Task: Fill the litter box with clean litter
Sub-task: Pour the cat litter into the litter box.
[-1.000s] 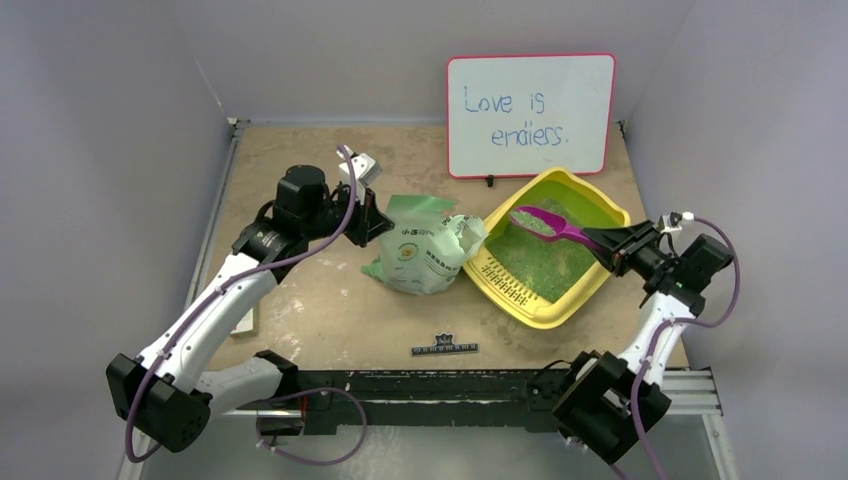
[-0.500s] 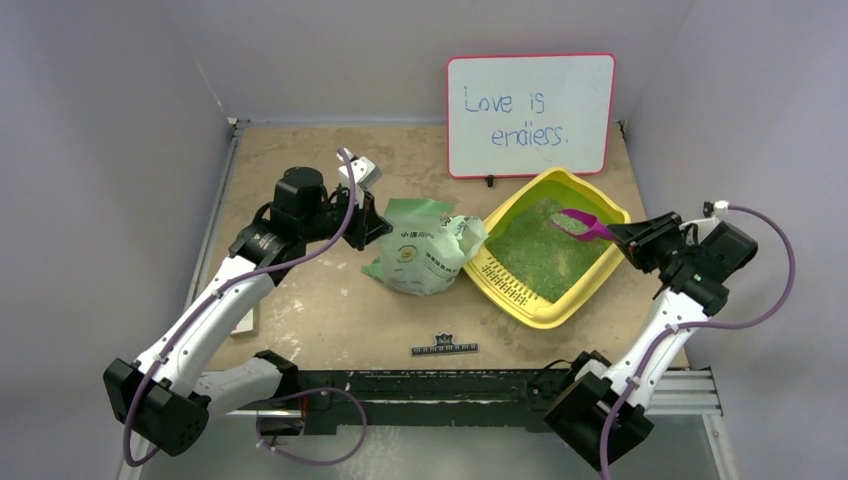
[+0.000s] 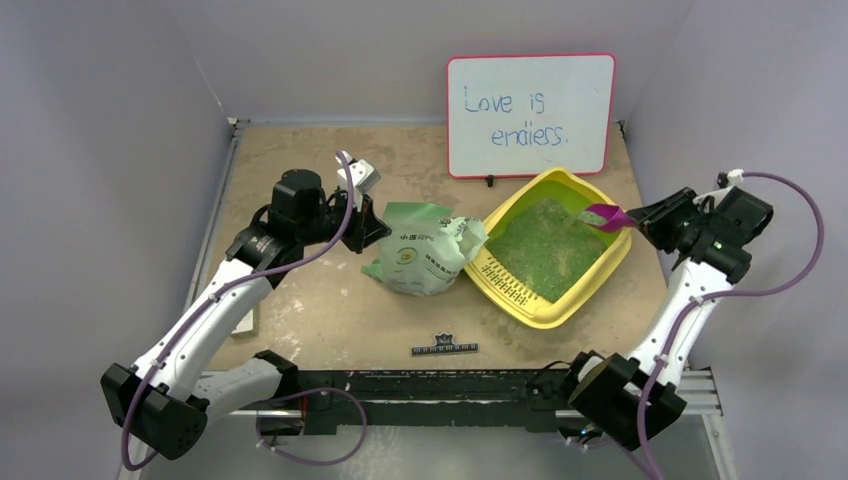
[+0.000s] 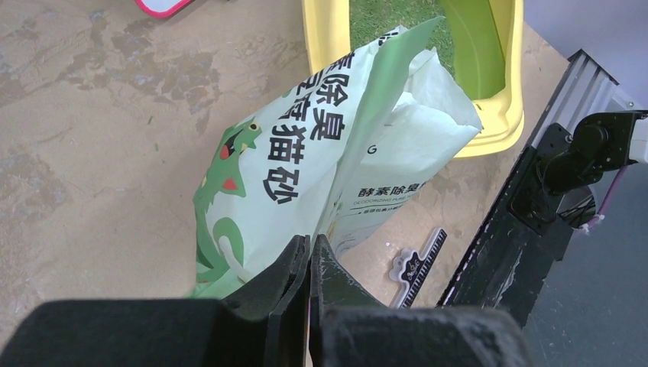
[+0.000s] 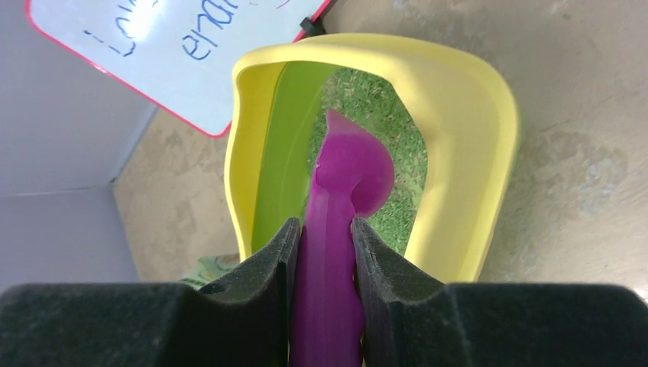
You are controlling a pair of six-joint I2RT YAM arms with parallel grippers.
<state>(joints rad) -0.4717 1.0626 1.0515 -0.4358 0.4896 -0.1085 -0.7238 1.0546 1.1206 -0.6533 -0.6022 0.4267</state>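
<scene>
1. Left gripper clenched on the pale green printed plastic bag, beside the shallow yellow plastic litter box.
2. Right gripper grasps the magenta plastic scoop over the box's right rim; fine green litter covers its floor.
3. Probably between scoops; next, dip the scoop into the litter again.

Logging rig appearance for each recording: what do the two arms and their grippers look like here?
The left arm and right arm have white links, black joints and bases, and a loose purple cable each. The left gripper and right gripper have matte black, wedge-shaped fingers.
</scene>
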